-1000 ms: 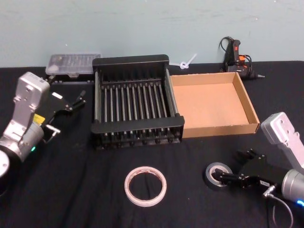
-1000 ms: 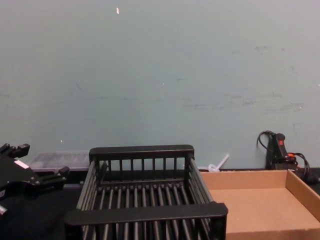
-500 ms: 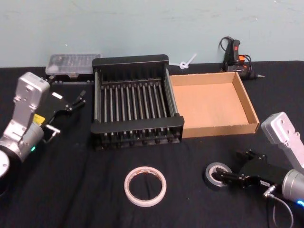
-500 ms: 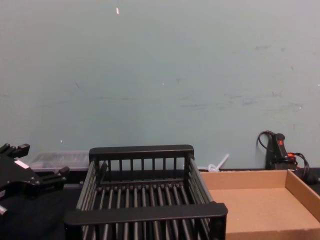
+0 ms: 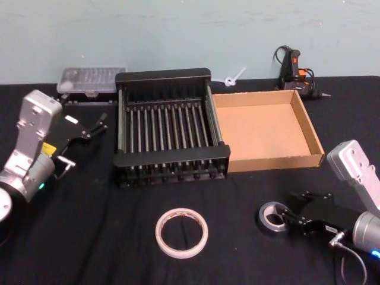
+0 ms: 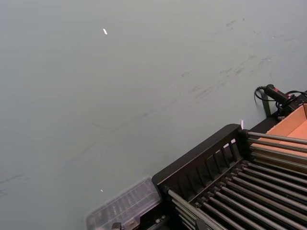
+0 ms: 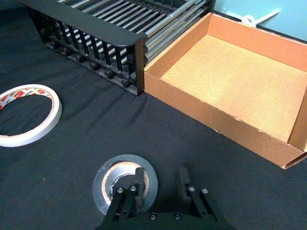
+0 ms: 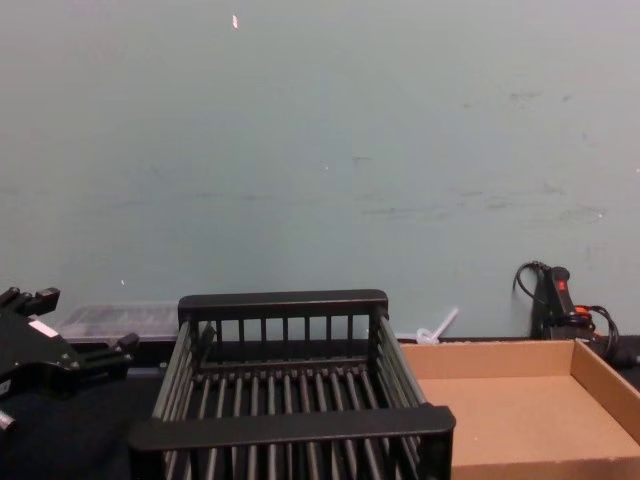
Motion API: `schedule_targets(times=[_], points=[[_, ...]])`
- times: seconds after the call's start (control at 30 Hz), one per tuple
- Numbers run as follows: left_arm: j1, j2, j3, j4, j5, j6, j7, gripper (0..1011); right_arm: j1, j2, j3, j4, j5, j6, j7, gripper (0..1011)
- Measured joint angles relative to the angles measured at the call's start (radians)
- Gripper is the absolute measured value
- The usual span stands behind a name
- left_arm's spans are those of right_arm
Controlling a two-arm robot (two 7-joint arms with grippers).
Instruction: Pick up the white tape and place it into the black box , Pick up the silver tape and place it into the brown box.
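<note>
Black cloth covers the counter, with a pale green wall behind it. Nearest, at about 6 o'clock in the head view, the white tape lies flat on the cloth, free of both grippers. At about 4 o'clock the silver tape lies flat as well, and the right gripper is set low at it. In the right wrist view its fingers are seen spread, one reaching down into the core of the roll and the other outside the roll's wall, so that the wall stands between them; whether either one touches the roll cannot be told. Farther back, at the centre, the black box stands with its slatted bottom bare. Touching its side, toward 2 o'clock, the brown box sits with nothing inside. At 9 o'clock the left gripper is held above the cloth, well apart from both tapes, its fingers spread. At 11 o'clock, to the left of the black box's back end, a clear lidded container rests against the wall. At 1 o'clock a glue gun with its cord lies behind the brown box.
</note>
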Motion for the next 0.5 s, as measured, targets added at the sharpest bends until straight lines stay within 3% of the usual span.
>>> schedule_targets(times=[0.07, 0.23, 0.37, 0.5], points=[[0.0, 0.0, 0.0, 0.0, 0.0, 0.0, 0.0, 1001, 0.0, 0.0, 0.0, 0.0, 0.0, 0.0, 0.0, 432], [0.0, 0.0, 0.0, 0.0, 0.0, 0.0, 0.0, 1001, 0.0, 0.0, 0.0, 0.0, 0.001, 0.0, 0.0, 230], [0.0, 0.0, 0.0, 0.0, 0.0, 0.0, 0.0, 1001, 0.0, 0.0, 0.0, 0.0, 0.001, -0.001, 0.0, 133], [0.0, 0.0, 0.0, 0.0, 0.0, 0.0, 0.0, 1001, 0.0, 0.0, 0.0, 0.0, 0.001, -0.001, 0.0, 124]])
